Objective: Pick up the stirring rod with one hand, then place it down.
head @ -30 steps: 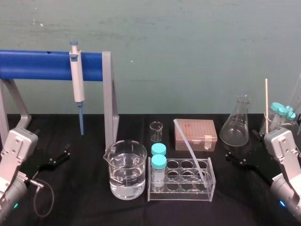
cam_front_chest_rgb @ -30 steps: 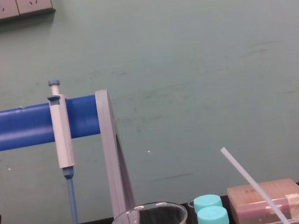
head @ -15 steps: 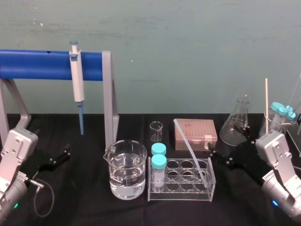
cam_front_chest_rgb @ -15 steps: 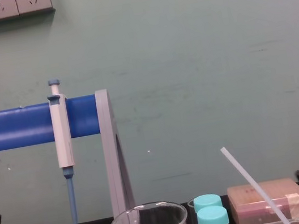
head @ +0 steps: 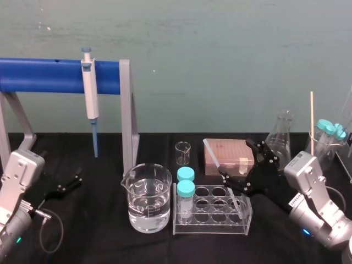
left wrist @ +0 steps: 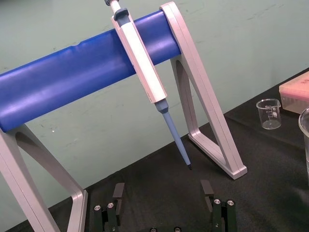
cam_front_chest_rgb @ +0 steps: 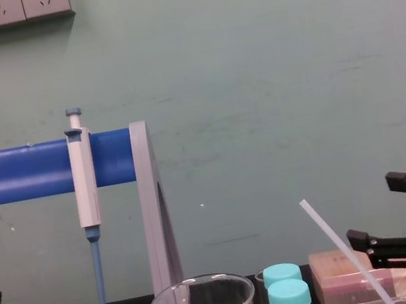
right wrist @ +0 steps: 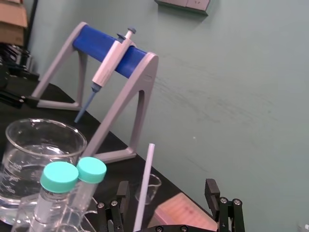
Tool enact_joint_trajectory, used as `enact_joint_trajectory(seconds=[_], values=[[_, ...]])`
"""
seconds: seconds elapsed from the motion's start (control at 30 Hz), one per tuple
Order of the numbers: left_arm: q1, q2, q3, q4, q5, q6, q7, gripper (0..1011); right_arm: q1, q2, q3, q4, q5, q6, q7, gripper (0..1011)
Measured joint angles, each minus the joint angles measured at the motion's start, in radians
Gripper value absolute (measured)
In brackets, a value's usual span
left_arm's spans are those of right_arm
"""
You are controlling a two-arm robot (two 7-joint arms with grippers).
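The stirring rod (head: 219, 164) is a thin whitish stick leaning in the clear tube rack (head: 212, 224), its top slanting up to the left in front of the pink box. My right gripper (head: 242, 165) is open at the rod's right side, one fingertip close to it. In the right wrist view the rod (right wrist: 145, 183) stands between the spread fingers, nearer one of them and touching neither; the gripper (right wrist: 165, 191) holds nothing. From the chest the rod (cam_front_chest_rgb: 344, 249) rises just left of that gripper (cam_front_chest_rgb: 372, 209). My left gripper (head: 63, 185) rests open at the far left (left wrist: 162, 189).
A blue-and-white pipette (head: 89, 91) hangs on the blue bar stand (head: 49, 74). A beaker of water (head: 147, 198) and two teal-capped tubes (head: 185, 190) stand left of the rod. A small beaker (head: 182, 153), pink box (head: 231, 154) and conical flask (head: 279, 140) lie behind.
My right arm has swung left from beside the flask to the rod, its fingers now just right of it and still open. The left arm has stayed put.
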Motion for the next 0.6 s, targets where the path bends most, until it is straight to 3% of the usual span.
enact_joint_trajectory(seconds=[0.6], values=[[0.000, 0.000, 0.000, 0.000, 0.000, 0.000, 0.000, 1000, 0.102, -0.084, 0.024, 0.177, 0.128, -0.050, 0.208, 1000]])
